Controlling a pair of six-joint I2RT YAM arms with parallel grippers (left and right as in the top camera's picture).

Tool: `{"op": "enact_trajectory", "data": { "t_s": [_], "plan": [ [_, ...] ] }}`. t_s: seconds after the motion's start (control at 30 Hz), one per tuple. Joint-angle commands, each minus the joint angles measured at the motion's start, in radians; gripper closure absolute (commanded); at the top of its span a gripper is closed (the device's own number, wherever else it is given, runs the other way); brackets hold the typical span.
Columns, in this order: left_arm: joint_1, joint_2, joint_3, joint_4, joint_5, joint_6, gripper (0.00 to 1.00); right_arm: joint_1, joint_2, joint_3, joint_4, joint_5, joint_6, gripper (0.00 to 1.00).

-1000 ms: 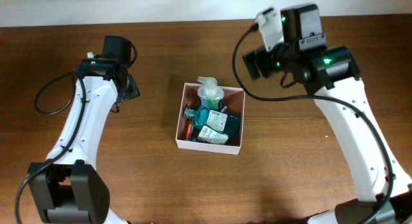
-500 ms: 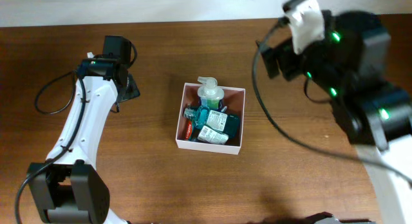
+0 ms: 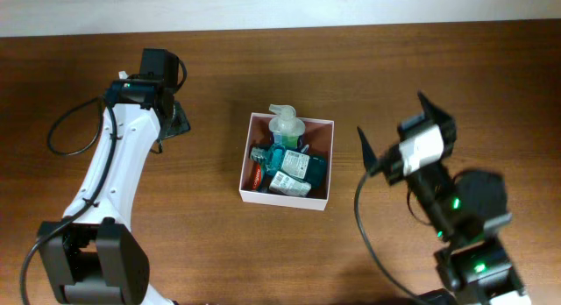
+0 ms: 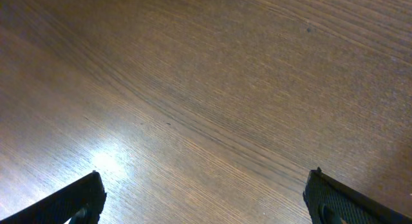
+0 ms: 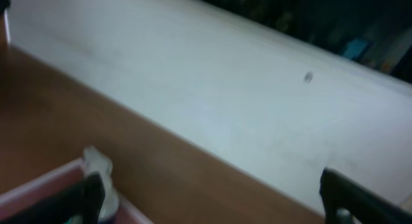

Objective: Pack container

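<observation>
The container (image 3: pixel 282 198), a shallow white box with a pinkish inside, sits mid-table. It holds a clear pump bottle (image 3: pixel 285 125), teal bottles (image 3: pixel 290 161), a red item (image 3: pixel 255 174) and a white packet (image 3: pixel 289 185). My right gripper (image 3: pixel 396 125) hangs open and empty, high above the table to the right of the box. In the blurred right wrist view, the container's corner (image 5: pixel 45 193) and the pump bottle top (image 5: pixel 96 161) show beside the left finger of the right gripper (image 5: pixel 212 205). My left gripper (image 3: pixel 178 121) is open over bare wood at the far left, its fingertips wide apart (image 4: pixel 206 205).
A white wall (image 5: pixel 212 76) runs along the table's far edge. The left arm's black cable (image 3: pixel 66 130) loops out over the table's left side. Brown wooden tabletop (image 3: pixel 219 244) surrounds the box.
The right arm has swung from the back right toward the front and now hangs right of the container, jaws still open. The left arm has not moved.
</observation>
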Motion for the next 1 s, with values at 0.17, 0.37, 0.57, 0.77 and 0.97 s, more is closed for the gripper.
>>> {"op": "enact_trajectory", "data": {
  "t_s": [0.17, 0.37, 0.57, 0.77, 0.97],
  "plan": [
    [0.001, -0.015, 0.005, -0.001, -0.014, 0.002, 0.01, -0.009, -0.233, -0.425, 0.368, -0.009, 0.002, 0.01],
    [0.001, -0.015, 0.005, -0.001, -0.014, 0.002, 0.01, -0.016, -0.388, -0.538, 0.391, 0.0, 0.002, 0.01],
    [0.001, -0.015, 0.005, -0.001, -0.014, 0.002, 0.01, -0.056, -0.519, -0.579, 0.344, 0.0, 0.002, 0.01],
    [0.001, -0.015, 0.005, -0.001, -0.014, 0.002, 0.01, -0.075, -0.594, -0.587, 0.246, 0.001, 0.002, 0.01],
    [0.001, -0.015, 0.005, -0.001, -0.014, 0.002, 0.01, -0.075, -0.703, -0.645, 0.224, 0.003, 0.002, 0.01]
  ]
}}
